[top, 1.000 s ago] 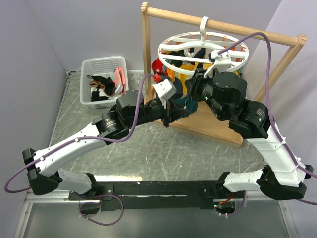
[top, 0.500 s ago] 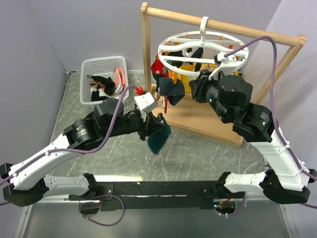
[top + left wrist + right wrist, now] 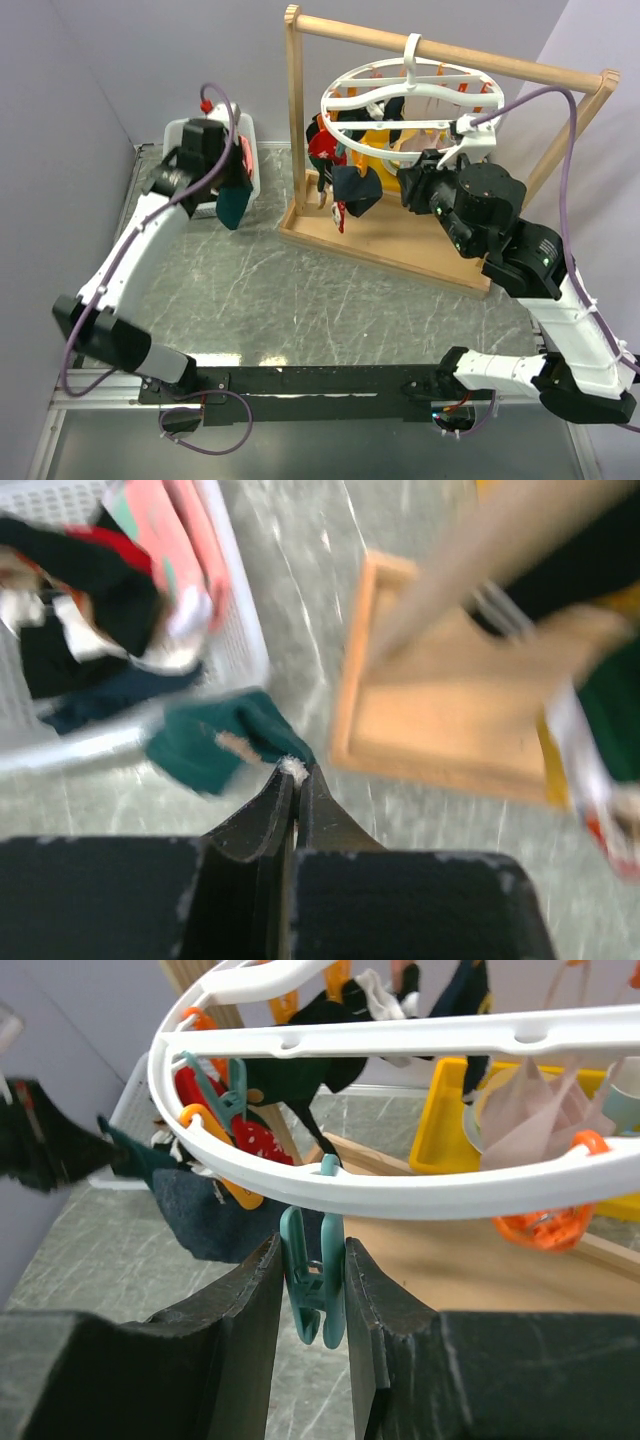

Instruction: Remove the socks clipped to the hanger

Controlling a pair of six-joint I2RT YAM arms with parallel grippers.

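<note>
– What's in your left gripper?

– A teal sock. The fingers are pinched shut on one end of it, and the rest dangles straight down, long axis upright, loose end lowest. It is dark and soft, crumpled near the pinch. My wrist view is blurred.

– Where is it?

– At the right-hand rim of the white basket, at the far left of the table. I cannot tell whether it hangs inside or just outside the rim. Other socks lie heaped in the basket: black, red, pink, white.

– And the hanger?

– A white ring, lying roughly level, hooked on the wooden rail. On its left side a red sock and a dark blue sock hang downward from clips.

– Your right gripper?

– Up under the ring's near edge, fingers squeezed against both sides of a teal clip. The clip points down and I see no sock in it.
</note>
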